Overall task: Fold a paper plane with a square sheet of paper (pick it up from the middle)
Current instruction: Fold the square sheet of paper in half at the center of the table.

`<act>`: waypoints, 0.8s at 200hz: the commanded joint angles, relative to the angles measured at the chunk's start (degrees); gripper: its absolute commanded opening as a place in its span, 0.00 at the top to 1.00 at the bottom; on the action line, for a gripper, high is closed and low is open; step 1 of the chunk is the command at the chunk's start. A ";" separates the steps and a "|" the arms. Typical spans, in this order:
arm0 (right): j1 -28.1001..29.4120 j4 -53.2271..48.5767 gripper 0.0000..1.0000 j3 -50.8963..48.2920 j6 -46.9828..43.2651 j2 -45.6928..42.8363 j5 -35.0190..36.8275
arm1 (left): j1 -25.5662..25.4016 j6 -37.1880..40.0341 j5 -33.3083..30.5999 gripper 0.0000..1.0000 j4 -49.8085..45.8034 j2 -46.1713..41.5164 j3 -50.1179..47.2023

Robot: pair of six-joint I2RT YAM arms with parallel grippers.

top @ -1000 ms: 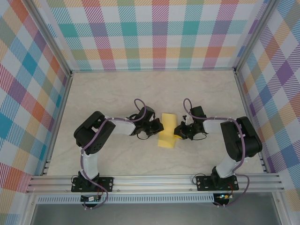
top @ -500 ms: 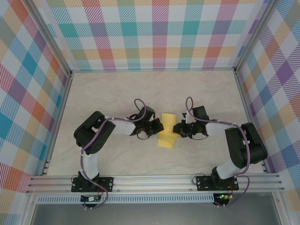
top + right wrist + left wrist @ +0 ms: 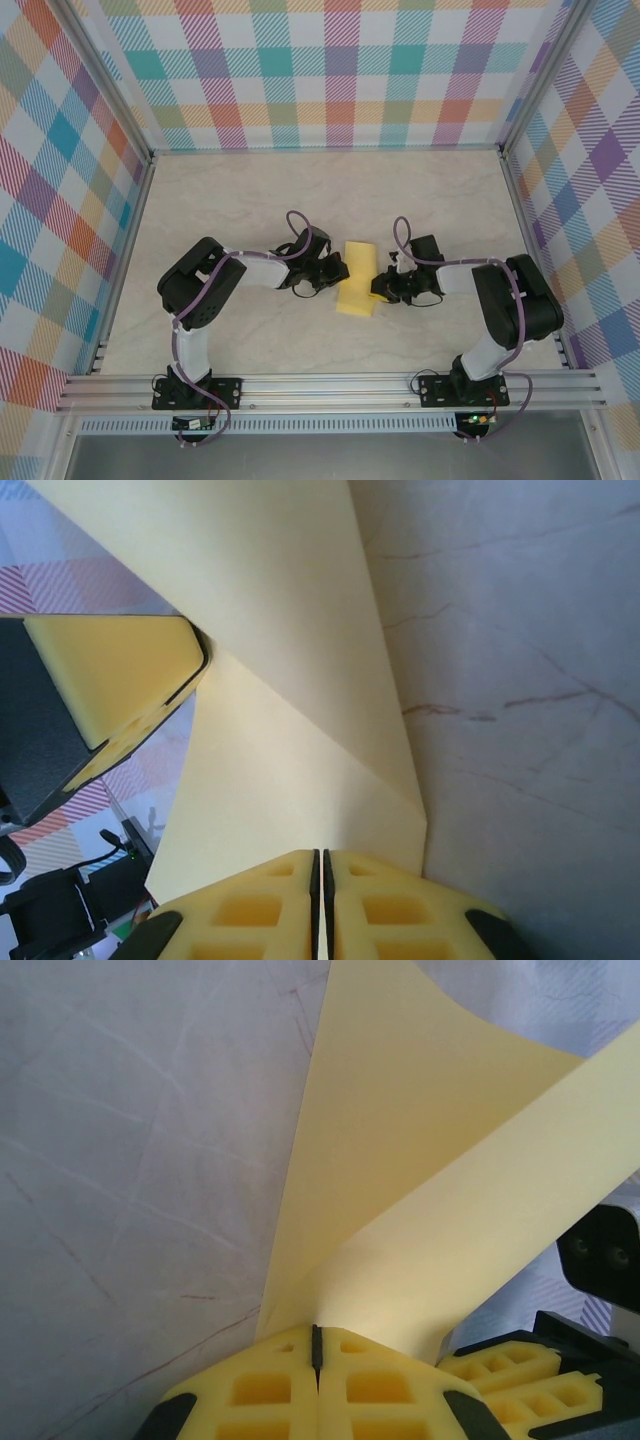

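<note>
Left gripper [image 3: 335,274] clamped the square sheet of paper [image 3: 354,262] mid-frame; right gripper, slightly open, moved along its fold. Likely light, floppy, crease-prone; an edge pinch suited it.

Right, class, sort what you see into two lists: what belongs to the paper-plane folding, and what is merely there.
Belongs to the job: square sheet of paper, partly folded; left gripper, shut on an edge of it; right gripper, slightly open at its fold.

Merely there: table; checked walls; metal frame.
</note>
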 commanded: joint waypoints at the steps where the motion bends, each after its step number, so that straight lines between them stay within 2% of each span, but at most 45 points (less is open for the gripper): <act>1: 0.05 -0.17 0.88 -0.53 -0.86 -3.88 -2.25 | -1.21 1.02 -0.93 1.00 -4.81 0.98 -1.09; 25: 0.56 2.02 0.88 -1.71 -0.19 -5.81 -2.92 | -1.15 1.14 -0.91 1.00 -4.79 0.99 -1.23; 56: 1.38 2.44 0.90 -2.18 -0.76 -3.04 -3.16 | -1.23 1.05 -0.89 1.00 -4.51 1.04 -1.41; 113: 2.90 2.47 0.92 -5.21 -2.27 -0.57 3.39 | -1.19 1.05 -1.06 1.00 -4.55 0.73 -1.77; 160: 4.52 3.29 0.91 -6.20 -2.78 -7.36 4.45 | -1.23 0.97 -1.15 1.00 -4.25 0.42 -2.26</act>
